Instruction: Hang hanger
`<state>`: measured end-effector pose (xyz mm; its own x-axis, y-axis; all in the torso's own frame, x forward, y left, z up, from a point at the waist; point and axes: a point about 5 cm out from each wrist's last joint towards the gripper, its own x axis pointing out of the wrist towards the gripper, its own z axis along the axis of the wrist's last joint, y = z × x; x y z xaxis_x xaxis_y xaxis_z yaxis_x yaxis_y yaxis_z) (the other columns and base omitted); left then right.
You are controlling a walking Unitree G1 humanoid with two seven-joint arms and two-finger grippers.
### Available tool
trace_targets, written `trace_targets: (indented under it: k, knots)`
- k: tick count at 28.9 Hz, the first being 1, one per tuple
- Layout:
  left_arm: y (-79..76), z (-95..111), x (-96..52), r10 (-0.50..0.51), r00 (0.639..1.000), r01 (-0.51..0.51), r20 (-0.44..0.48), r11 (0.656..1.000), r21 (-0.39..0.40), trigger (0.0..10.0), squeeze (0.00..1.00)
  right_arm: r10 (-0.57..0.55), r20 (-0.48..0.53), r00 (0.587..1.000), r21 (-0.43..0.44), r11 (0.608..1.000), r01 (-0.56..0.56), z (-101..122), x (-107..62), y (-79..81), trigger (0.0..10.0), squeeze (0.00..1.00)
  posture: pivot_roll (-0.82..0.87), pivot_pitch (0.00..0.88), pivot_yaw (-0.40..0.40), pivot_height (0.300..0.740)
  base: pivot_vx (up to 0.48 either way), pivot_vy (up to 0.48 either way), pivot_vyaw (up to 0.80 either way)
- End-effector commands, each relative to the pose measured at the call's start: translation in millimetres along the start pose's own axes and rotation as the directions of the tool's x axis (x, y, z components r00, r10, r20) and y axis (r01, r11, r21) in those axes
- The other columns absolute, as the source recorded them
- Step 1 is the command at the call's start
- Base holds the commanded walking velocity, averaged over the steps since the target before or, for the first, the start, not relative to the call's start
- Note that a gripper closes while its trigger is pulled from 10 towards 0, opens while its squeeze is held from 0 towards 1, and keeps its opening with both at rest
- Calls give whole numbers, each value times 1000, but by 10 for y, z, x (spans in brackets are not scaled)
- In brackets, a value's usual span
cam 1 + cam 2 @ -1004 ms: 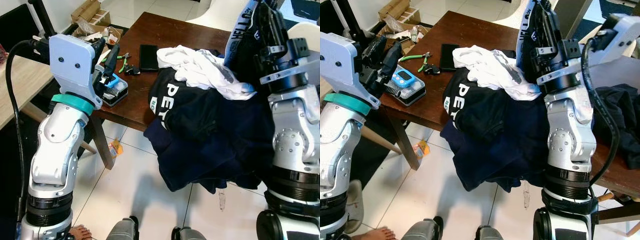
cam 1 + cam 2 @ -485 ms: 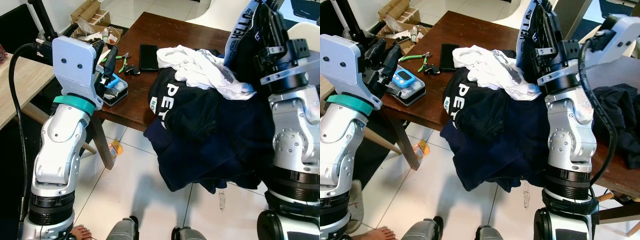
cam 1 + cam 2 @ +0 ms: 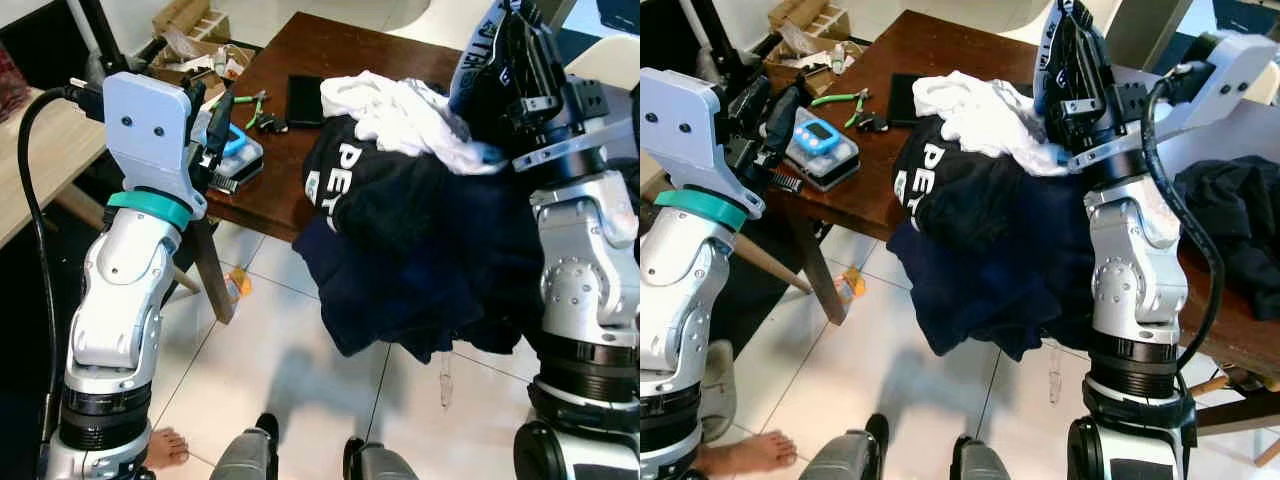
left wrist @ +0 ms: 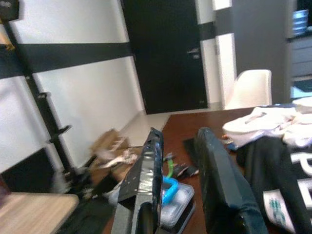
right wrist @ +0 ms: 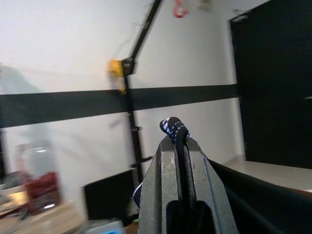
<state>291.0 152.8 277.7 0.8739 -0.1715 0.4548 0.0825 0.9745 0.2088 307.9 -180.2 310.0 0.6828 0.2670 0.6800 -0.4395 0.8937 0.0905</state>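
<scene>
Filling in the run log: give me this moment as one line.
right end effector: shut on dark garment, raised | left end effector: open, idle by brown table | clothes pile on table

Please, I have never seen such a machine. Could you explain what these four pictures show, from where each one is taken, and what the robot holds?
This is a humanoid robot with two silver arms. The two wide pictures come from a stereo camera on its head, looking down. The other two come from cameras on its wrists, looking along the black fingers.

Before it stands a brown table with a heap of dark clothes hanging over the edge and a white garment on top. A black phone, green pliers and a clear box with a blue device also lie there.

The right gripper is raised and shut on a dark printed fabric. The left gripper is raised beside the table, open and empty. I cannot make out a hanger.
</scene>
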Motion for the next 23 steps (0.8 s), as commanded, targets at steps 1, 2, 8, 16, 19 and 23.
trace_targets:
  k: [1, 2, 8, 16, 19, 23]
  knots:
    - [-6, -6, -6, 4, 1000, -4, -2, 1000, 7, 10000, 0, -4, -3, 1000, -18, 1000, 4, 3, -13, -15, 10000, 0, 62, 48, 16, 740, -356, 0, 0]
    - [-6, -6, -6, 4, 1000, -4, -2, 1000, 7, 10000, 0, -4, -3, 1000, -18, 1000, 4, 3, -13, -15, 10000, 0, 62, 48, 16, 740, -356, 0, 0]
    - [-18, 2, -1, -2, 1000, 2, 2, 1000, 3, 10000, 0, -8, -6, 1000, -23, 1000, 8, -5, -12, -16, 10000, 0, 61, 44, 18, 740, -356, 0, 0]
    - [-27, 7, 4, -8, 1000, 8, 5, 1000, 0, 10000, 0, -16, -13, 1000, -33, 999, 15, -16, -20, -27, 10000, 0, 59, 46, 22, 740, -347, 0, 0]
    - [-32, 9, 5, -10, 1000, 10, 5, 1000, -2, 10000, 0, -19, -14, 1000, -36, 999, 18, -17, -23, -33, 10000, 0, 59, 46, 22, 740, -337, 0, 0]
    - [-38, 6, 4, -13, 1000, 13, 4, 1000, -3, 10000, 0, -24, -20, 1000, -40, 999, 23, -27, -33, -41, 10000, 0, 57, 48, 24, 740, -322, 0, 0]
